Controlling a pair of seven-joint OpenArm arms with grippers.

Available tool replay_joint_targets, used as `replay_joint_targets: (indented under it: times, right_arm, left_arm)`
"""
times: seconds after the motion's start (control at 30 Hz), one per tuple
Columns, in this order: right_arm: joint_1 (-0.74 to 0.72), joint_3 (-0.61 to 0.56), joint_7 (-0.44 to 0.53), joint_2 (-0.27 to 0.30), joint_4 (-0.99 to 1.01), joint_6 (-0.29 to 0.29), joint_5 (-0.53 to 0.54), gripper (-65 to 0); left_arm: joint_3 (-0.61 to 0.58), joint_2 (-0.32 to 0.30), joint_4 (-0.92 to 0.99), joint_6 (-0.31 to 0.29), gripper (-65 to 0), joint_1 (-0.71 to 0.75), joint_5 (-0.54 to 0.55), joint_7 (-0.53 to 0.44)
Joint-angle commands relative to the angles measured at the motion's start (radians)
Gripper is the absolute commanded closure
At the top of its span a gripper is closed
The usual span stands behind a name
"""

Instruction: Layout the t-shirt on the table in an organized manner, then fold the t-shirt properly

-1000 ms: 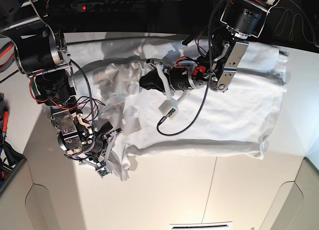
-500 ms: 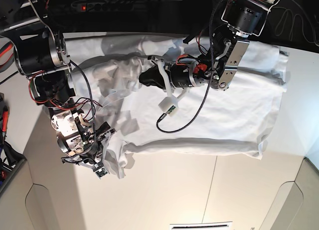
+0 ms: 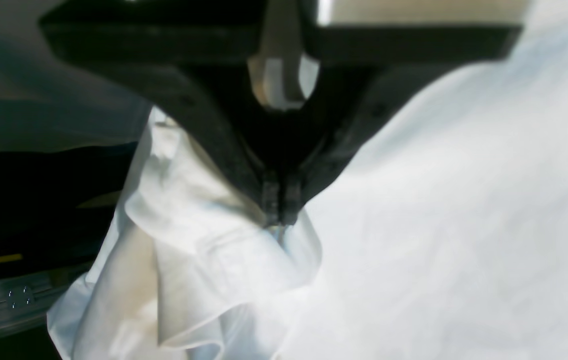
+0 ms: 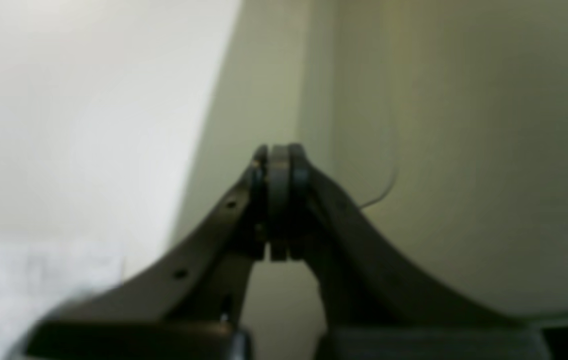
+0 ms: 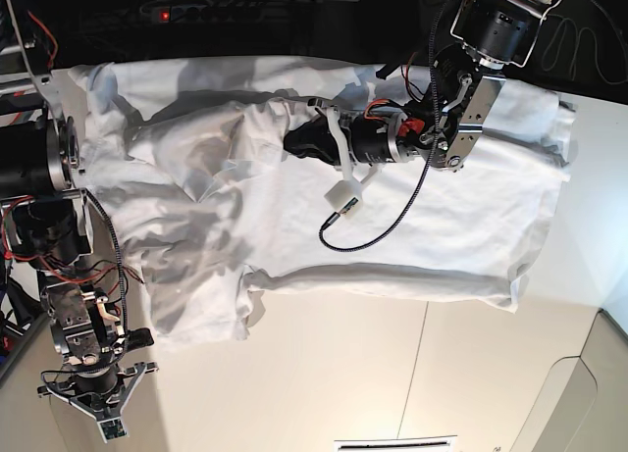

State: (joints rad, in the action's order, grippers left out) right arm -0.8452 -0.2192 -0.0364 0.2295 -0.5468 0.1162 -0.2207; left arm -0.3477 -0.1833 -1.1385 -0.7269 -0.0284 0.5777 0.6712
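Two arms in frame, one shirt. The t-shirt [image 5: 392, 226] lies spread across the far half of the table [image 5: 392, 374], hem toward the base view's right, sleeve end toward its left. Right part is fairly flat; left part is rumpled, with folds and shadows around the near sleeve.

Left gripper [image 3: 277, 212] — jaws pressed together on a pinch of white cloth, seen clearly in the left wrist view. Fabric bunches and hangs below the tips in a loose ruffle; more shirt fills the right of that view. In the base view this arm reaches in from the upper right and its black end [image 5: 304, 141] sits on the shirt's upper middle, a small white camera mount fixed to it with a black cable running to the mount.

Right gripper [image 4: 277, 165] — jaws fully closed, nothing between them. Its wrist view shows only bare tabletop past the tips, plus a blurred white patch at the lower left edge; can't tell what that is. In the base view it sits at the lower left [image 5: 103, 413], off the cloth, near the shirt's lower left corner but apart from it.

A thin dark seam line [image 5: 417, 364] crosses the bare near part of the table.
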Motion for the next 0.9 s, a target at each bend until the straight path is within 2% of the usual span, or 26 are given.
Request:
replay_joint_targets:
  times: [0.0,0.03,0.1,0.13,0.23,0.27,0.3,0.4,0.43,0.47,0.6,0.67,0.7,0.8,0.87]
  right_arm:
    - [-0.024,0.006,-0.023,0.006,-0.017,0.047,0.002,0.0]
    - [-0.021,0.011,-0.073,0.006,-0.021,0.070,0.004,0.0]
    - [-0.001,0.031,-0.183,0.007,-0.042,0.064,0.004,0.0]
    - [0.018,0.048,-0.225,0.009,-0.061,0.037,0.005,0.0]
    - [0.098,0.126,-0.303,0.017,-0.135,-0.094,0.018,0.0]
    - [0.128,0.155,-0.313,0.021,-0.158,-0.114,0.024,0.0]
    - [0.158,0.183,-0.319,0.024,-0.175,-0.124,0.021,-5.4]
    - [0.243,0.245,-0.320,0.040,-0.202,-0.120,-0.008,-27.7]
    - [0.271,0.254,-0.319,0.047,-0.205,-0.120,-0.026,-33.0]
    - [0.298,0.254,-0.316,0.053,-0.206,-0.119,-0.042,-35.9]
    - [0.413,0.254,-0.190,0.058,-0.214,-0.104,-0.060,-36.2]
    - [0.453,0.253,-0.187,0.055,-0.219,-0.111,-0.022,-36.3]
    - [0.465,0.253,-0.203,0.057,-0.222,-0.148,0.038,-36.2]
    - [0.486,0.254,-0.261,0.058,-0.239,-0.317,0.236,-36.3]
    - [0.488,0.263,-0.263,0.058,-0.257,-0.375,0.326,-36.3]
  left_arm:
    - [-0.002,-0.013,0.000,0.029,0.0,-0.003,-0.054,0.050]
    - [-0.002,-0.013,-0.001,0.029,0.0,-0.006,-0.054,0.050]
    - [-0.002,-0.013,-0.001,0.029,0.0,-0.011,-0.054,0.050]
    - [0.000,-0.013,-0.001,0.029,0.0,-0.016,-0.054,0.051]
    - [0.000,-0.013,-0.001,0.029,0.0,-0.024,-0.054,0.051]
    - [0.000,-0.013,-0.001,0.029,0.0,-0.026,-0.054,0.050]
    - [0.000,-0.013,-0.001,0.029,0.0,-0.027,-0.054,0.050]
    - [0.000,-0.013,-0.001,0.029,0.0,-0.030,-0.054,0.051]
    - [0.000,-0.013,-0.001,0.029,0.0,-0.030,-0.054,0.050]
    - [0.000,-0.013,-0.001,0.029,0.0,-0.031,-0.054,0.050]
    - [0.000,-0.013,-0.001,0.029,0.0,-0.039,-0.054,0.050]
    - [0.000,-0.013,-0.001,0.029,0.0,-0.042,-0.054,0.045]
    - [0.000,-0.013,-0.001,0.029,0.0,-0.042,-0.054,0.042]
    - [0.000,-0.013,-0.001,0.029,0.0,-0.044,-0.055,0.040]
    - [0.000,-0.013,-0.001,0.029,0.0,-0.044,-0.055,0.040]
